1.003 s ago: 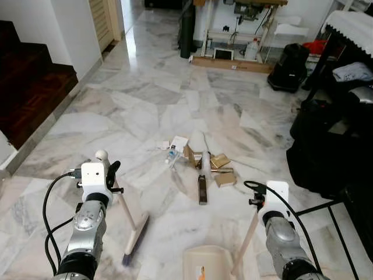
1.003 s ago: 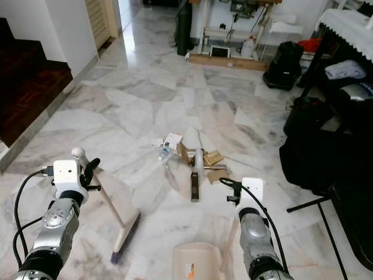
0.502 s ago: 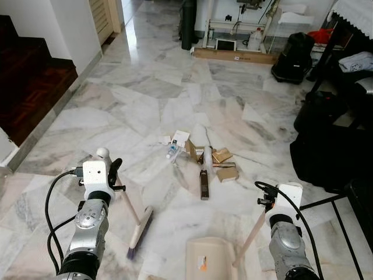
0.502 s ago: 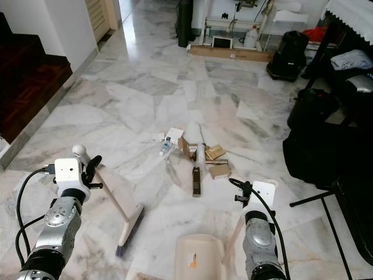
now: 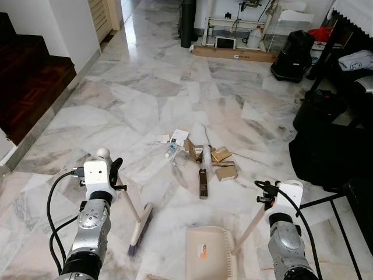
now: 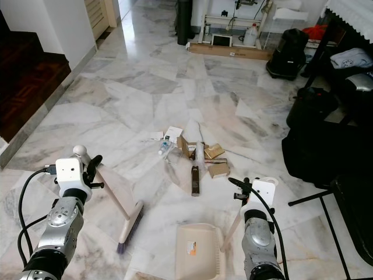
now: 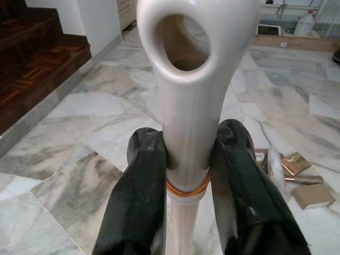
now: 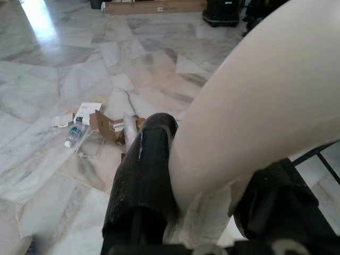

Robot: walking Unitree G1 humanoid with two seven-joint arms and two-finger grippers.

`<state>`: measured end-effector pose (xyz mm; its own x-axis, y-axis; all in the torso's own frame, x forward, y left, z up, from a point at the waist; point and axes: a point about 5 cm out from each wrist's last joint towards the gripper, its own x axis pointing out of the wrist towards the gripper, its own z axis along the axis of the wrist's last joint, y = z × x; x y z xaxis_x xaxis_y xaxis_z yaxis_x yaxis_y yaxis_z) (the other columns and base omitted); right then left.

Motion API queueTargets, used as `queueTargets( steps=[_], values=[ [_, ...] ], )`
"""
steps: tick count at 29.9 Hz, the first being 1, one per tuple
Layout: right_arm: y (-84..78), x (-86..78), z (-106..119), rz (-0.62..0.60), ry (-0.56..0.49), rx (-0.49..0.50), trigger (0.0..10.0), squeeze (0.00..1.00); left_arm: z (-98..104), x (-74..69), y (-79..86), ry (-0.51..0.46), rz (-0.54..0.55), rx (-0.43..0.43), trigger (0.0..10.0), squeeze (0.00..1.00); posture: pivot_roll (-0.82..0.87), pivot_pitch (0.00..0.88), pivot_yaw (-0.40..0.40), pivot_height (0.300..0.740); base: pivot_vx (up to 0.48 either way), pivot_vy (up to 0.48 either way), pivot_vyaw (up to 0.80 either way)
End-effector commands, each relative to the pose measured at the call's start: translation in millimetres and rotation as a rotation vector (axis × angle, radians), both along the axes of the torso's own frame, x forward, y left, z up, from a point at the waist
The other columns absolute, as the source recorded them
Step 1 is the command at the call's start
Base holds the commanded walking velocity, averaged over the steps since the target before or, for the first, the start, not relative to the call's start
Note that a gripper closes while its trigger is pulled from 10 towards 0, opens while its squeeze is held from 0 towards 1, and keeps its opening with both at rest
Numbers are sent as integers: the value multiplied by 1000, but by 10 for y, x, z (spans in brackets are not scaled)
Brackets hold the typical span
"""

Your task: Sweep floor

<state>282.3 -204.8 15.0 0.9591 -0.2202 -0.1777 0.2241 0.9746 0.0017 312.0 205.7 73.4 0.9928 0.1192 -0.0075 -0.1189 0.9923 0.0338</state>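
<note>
The left gripper [image 7: 186,159] sits at the lower left of the head views, its two black fingers [image 7: 139,175] clamped on the pale handle of the broom [image 5: 140,224], just below the looped end of that handle. The broom slants down and toward the middle of the frame, and its bristled head rests on the marble floor [image 5: 145,87] between the two arms. The right gripper [image 8: 204,175] is at the lower right, its fingers [image 8: 143,164] closed around the cream handle of the dustpan [image 5: 208,252]; that handle runs down and to the left to the pan, which lies flat on the floor at the bottom centre, its open mouth turned toward the broom. Beyond both tools, near the middle of the frame, lies a small heap of litter [image 5: 201,157]: a little plastic bottle [image 5: 172,149] and a white card on its left side, torn brown cardboard pieces [image 5: 221,155] and a small box on its right, a pale tube lying lengthwise, and a dark flat bar [image 5: 203,184] pointing toward the dustpan. The broom head is well apart from the heap, nearer the bottom of the frame. At the upper left a dark wooden staircase [image 5: 29,76] rises beside a white wall. Along the right edge stand black bags [image 5: 326,146] and a dark metal frame, and at the top a long cardboard box [image 5: 233,54] lies on the floor beside a black bin.
</note>
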Motion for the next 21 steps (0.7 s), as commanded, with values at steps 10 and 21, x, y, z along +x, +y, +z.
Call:
queueTargets(
  steps=[10, 21],
  values=[
    [9, 68, 102, 11, -62, 5, 10000, 0, 59, 20, 12, -32, 21, 17, 10000, 0, -30, 17, -52, 740, 0, 0, 0],
    [31, 65, 74, 15, -40, 11, 10000, 0, 58, 25, -5, -33, 22, 14, 10000, 0, -29, 26, -57, 740, 0, 0, 0]
  ],
)
